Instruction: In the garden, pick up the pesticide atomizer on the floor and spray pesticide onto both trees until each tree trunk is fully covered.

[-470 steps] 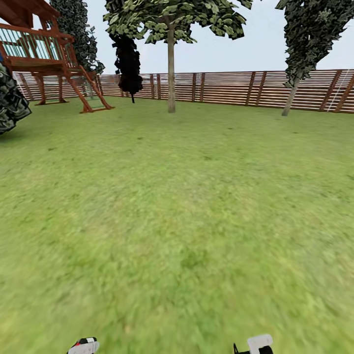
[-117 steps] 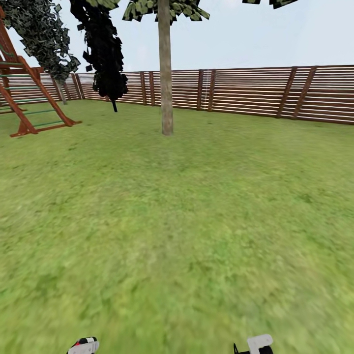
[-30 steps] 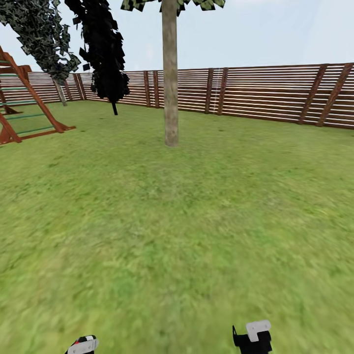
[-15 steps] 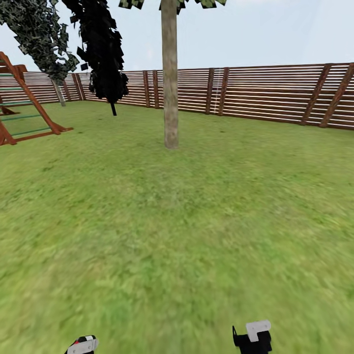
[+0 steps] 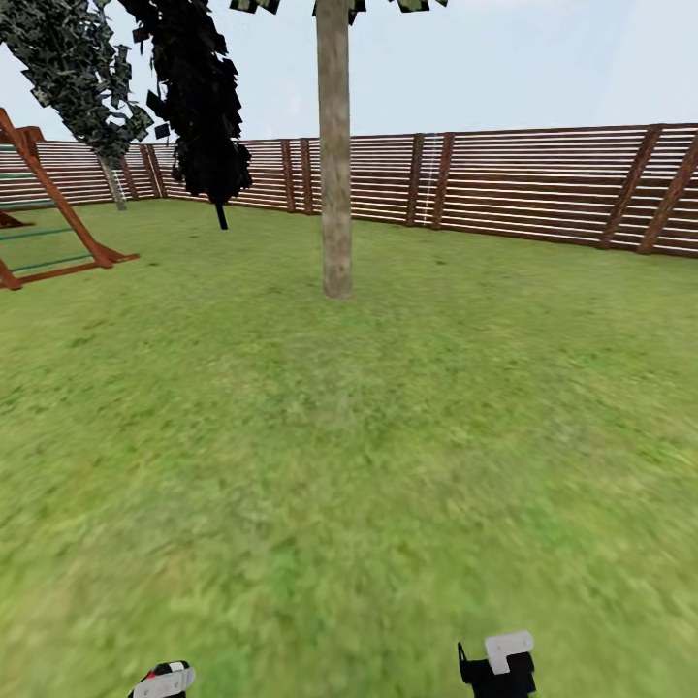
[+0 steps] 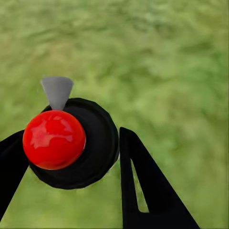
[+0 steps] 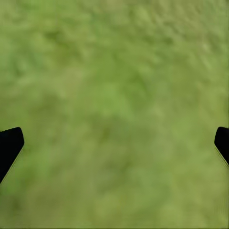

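Between the jaws of the left gripper [image 6: 71,162]: the pesticide atomizer [image 6: 90,143], black round body with a glossy red top and a small grey nozzle, seen from above — one black finger [image 6: 143,186] pressed to its side, the other at the opposite side, closed on it. Beneath it: blurred green lawn [image 6: 167,57].

Right gripper [image 7: 114,143]: jaws spread wide, nothing between them, two black fingertips [image 7: 9,143] at the edges of the wrist view, over grass.

Head view: left gripper [image 5: 163,681] and right gripper [image 5: 499,664] low at the bottom edge, well apart. Ahead across the lawn — one tree trunk [image 5: 334,155], pale grey-brown, upright, wider at the base. To its left: a black cone-shaped tree [image 5: 199,97], a dark-leaved leaning tree [image 5: 82,78], a red-brown wooden play frame [image 5: 48,223]. Behind all: brown horizontal-slat fence [image 5: 543,189].
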